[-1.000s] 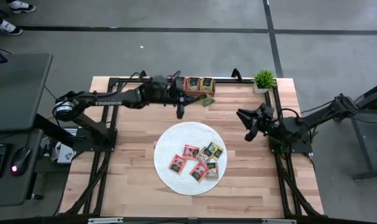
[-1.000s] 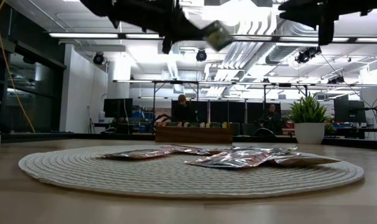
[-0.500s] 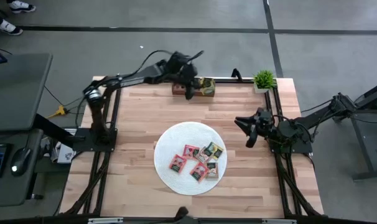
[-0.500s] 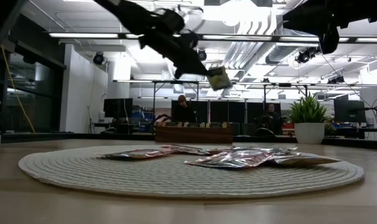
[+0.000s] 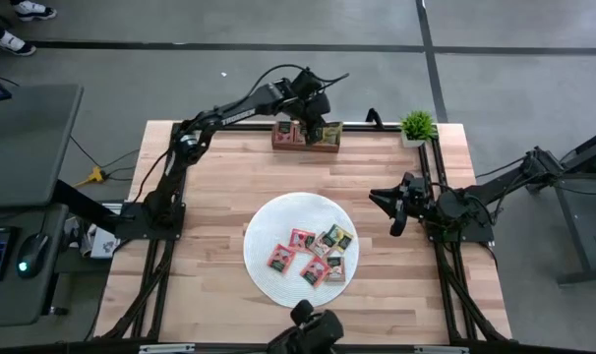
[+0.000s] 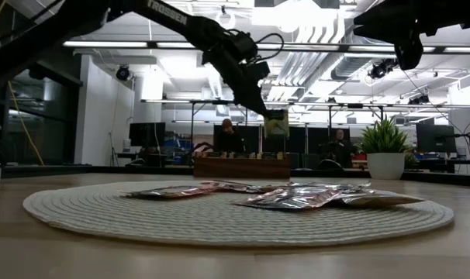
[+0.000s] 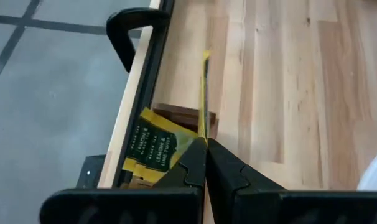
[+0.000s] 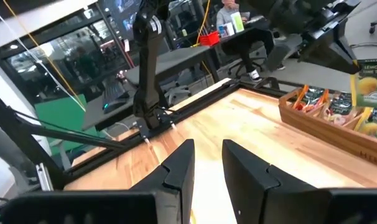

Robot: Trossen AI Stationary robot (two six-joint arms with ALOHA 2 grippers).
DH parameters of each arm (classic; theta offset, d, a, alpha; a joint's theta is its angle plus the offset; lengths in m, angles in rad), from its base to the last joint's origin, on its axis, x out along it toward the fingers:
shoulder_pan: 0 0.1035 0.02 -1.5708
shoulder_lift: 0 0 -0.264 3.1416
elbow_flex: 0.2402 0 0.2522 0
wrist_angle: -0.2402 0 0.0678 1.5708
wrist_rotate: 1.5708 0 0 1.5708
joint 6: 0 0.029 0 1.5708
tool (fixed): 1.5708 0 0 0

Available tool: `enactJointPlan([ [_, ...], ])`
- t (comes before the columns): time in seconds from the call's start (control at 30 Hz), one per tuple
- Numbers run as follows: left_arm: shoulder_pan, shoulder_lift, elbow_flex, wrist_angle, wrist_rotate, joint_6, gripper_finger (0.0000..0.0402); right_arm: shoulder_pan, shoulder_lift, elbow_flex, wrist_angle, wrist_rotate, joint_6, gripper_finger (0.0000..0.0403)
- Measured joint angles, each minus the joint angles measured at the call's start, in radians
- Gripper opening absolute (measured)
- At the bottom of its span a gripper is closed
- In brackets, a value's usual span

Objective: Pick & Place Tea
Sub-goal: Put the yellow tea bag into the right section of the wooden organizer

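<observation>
Behind the light wooden bench [image 5: 219,197], an open workshop of monitors and ceiling ducts stretches away. At the far edge, my left gripper [image 5: 315,123] is closed on a yellow-green tea packet [image 6: 276,124], holding it edge-on just above the right end of the brown wooden tray [image 5: 308,141], where other packets already stand. Six more tea packets [image 5: 313,254] in red, orange and yellow-green lie flat on the round white woven mat [image 5: 268,221] near the front of the bench. My right gripper [image 5: 394,208] hangs above the bench right of the mat, fingers [image 8: 176,168] slightly apart and holding nothing. A small potted plant [image 5: 416,126] stands in the far right corner.
</observation>
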Motion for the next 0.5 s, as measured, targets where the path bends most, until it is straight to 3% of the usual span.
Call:
enactJointPlan([
  [0.5,0.066,0.063,0.007,0.014,0.017,0.037,0.0000,0.000,0.002,0.000,-0.010,0.034,0.050,0.0079],
])
